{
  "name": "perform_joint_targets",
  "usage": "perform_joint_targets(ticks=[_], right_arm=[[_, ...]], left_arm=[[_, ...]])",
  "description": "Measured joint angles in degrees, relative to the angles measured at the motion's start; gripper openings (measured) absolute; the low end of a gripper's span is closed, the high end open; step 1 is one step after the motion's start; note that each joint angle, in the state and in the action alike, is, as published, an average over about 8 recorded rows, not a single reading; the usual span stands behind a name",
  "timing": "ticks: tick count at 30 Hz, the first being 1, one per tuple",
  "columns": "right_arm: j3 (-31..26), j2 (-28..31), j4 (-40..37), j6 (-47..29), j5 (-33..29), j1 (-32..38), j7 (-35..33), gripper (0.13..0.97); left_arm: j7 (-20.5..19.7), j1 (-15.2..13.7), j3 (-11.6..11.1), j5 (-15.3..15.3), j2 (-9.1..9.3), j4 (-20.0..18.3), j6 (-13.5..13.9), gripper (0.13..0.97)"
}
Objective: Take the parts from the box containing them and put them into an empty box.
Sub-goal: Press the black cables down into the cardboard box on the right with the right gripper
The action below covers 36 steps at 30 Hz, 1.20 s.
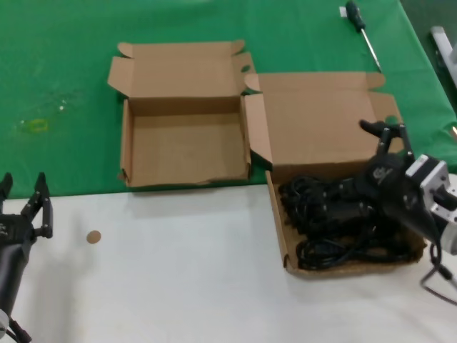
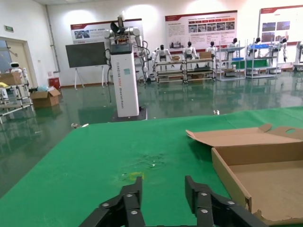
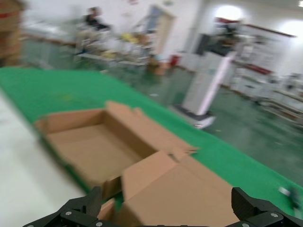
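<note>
The black power cords [image 1: 335,214] lie coiled in a heap in the right-hand cardboard box [image 1: 280,229], whose lid [image 1: 321,121] lies open behind it. The empty box [image 1: 186,150], with a ragged front wall, stands to its left on the green cloth. My right gripper [image 1: 385,132] is open and hovers over the right side of the cord box, above the cords. In the right wrist view its jaws stand wide apart [image 3: 170,210] over the lid [image 3: 189,194], with the empty box [image 3: 90,146] beyond; the cords are hidden there. My left gripper [image 1: 25,204] is open and empty at the near left.
A black-handled screwdriver [image 1: 360,28] lies on the green cloth at the far right. A small brown disc [image 1: 93,236] lies on the white table near my left gripper [image 2: 163,194]. The empty box's corner [image 2: 265,175] shows in the left wrist view.
</note>
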Motion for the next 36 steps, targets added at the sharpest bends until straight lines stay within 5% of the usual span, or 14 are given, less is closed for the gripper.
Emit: perform_joint_targets(ticks=[18, 36], right_arm=[[-9.0, 12.5, -10.0, -30.0, -2.2, 20.1, -11.2, 0.966], [-17.0, 14.1, -21.4, -46.9, -9.0, 33.5, -28.8, 0.966]], left_arm=[[0.0, 0.0, 0.0, 0.0, 0.0, 0.0, 0.0, 0.179], [0.0, 0.0, 0.0, 0.0, 0.0, 0.0, 0.0, 0.152]])
